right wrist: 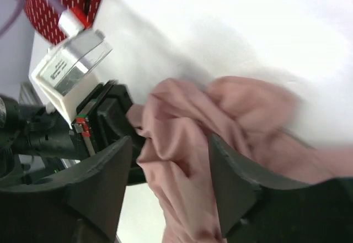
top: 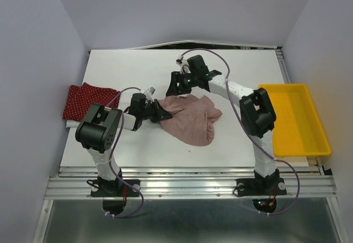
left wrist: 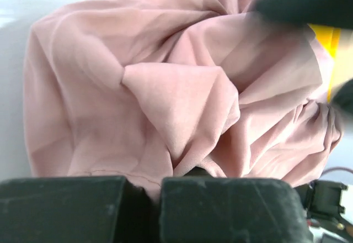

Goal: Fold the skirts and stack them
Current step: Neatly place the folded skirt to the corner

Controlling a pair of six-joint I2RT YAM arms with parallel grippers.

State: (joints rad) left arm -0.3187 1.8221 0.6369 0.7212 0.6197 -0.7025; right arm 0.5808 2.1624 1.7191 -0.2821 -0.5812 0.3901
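Observation:
The dusty pink skirt (top: pixel 190 119) lies crumpled at the table's middle. My left gripper (top: pixel 158 112) is shut on its left edge; in the left wrist view (left wrist: pixel 154 190) the hem is pinched between the closed fingers and the cloth (left wrist: pixel 165 88) fills the frame. My right gripper (top: pixel 177 86) is open just above the skirt's upper left corner. In the right wrist view its jaws (right wrist: pixel 171 165) stand wide on either side of a bunch of pink cloth (right wrist: pixel 182 138). The dark red polka-dot skirt (top: pixel 88 100) lies folded at the table's left edge, also in the right wrist view (right wrist: pixel 49 5).
A yellow plastic tray (top: pixel 322 135) stands at the table's right edge. The left wrist camera block (right wrist: pixel 69 69) sits close to my right gripper's left finger (right wrist: pixel 105 182). White walls close in the table on both sides and at the back.

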